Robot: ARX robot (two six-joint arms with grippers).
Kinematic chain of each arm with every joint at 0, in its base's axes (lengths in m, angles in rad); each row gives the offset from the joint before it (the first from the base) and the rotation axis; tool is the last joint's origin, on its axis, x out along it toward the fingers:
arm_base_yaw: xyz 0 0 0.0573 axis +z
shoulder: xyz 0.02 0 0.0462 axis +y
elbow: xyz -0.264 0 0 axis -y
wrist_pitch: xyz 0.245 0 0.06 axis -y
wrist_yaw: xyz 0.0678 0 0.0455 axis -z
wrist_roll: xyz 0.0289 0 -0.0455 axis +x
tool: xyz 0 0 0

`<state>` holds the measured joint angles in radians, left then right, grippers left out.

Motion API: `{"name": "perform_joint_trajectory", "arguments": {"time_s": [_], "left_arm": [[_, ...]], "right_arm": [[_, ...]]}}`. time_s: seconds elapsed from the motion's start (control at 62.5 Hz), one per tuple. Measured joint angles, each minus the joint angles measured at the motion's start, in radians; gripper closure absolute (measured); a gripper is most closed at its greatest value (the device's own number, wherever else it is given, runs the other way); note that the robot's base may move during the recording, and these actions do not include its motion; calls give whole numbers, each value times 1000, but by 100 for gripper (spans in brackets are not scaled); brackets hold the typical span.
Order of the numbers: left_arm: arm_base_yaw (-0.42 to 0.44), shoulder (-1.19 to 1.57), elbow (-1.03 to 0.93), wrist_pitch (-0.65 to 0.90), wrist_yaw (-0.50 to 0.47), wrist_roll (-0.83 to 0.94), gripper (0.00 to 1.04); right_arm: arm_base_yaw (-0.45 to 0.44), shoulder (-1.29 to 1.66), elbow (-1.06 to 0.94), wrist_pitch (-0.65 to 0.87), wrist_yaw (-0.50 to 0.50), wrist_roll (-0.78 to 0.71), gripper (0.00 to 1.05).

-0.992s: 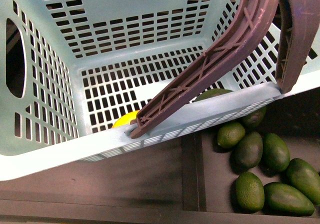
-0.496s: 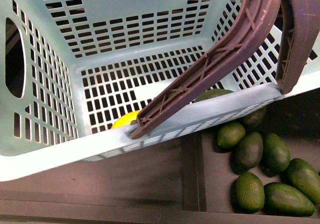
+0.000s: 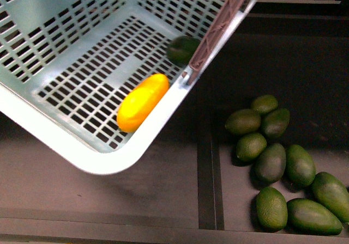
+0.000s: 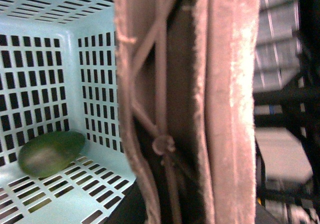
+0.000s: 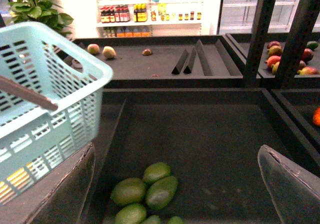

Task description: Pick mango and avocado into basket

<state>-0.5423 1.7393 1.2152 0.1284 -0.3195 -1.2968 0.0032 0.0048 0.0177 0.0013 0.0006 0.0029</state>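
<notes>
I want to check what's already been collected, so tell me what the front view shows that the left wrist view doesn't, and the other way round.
Only the front view shows the mango lying on the basket floor, and the pile of loose avocados in the dark bin beside the basket.

Only the left wrist view shows the brown ribbed handle close up, filling most of the picture, with a round boss moulded in it.

Both show the teal basket with one avocado inside it. Neither shows a pincer.
</notes>
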Motion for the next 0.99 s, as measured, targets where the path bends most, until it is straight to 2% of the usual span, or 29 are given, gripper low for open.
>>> {"name": "perform_joint_trajectory", "arguments": {"time_s": [0.128, 0.272, 0.592, 0.768, 0.992], "left_arm": [[72, 90, 50, 18, -1, -88, 92], [154, 244, 162, 25, 44, -204, 92], [245, 489, 431, -34, 130, -278, 92], [272, 537, 433, 6, 136, -273, 92], [295, 539, 288, 108, 138, -282, 92]], "right_arm": [[0, 0, 0, 0, -1, 0, 9], [0, 0, 0, 0, -1, 0, 9], [0, 0, 0, 0, -1, 0, 9], [0, 0, 0, 0, -1, 0, 9], [0, 0, 0, 0, -1, 0, 9]]}}
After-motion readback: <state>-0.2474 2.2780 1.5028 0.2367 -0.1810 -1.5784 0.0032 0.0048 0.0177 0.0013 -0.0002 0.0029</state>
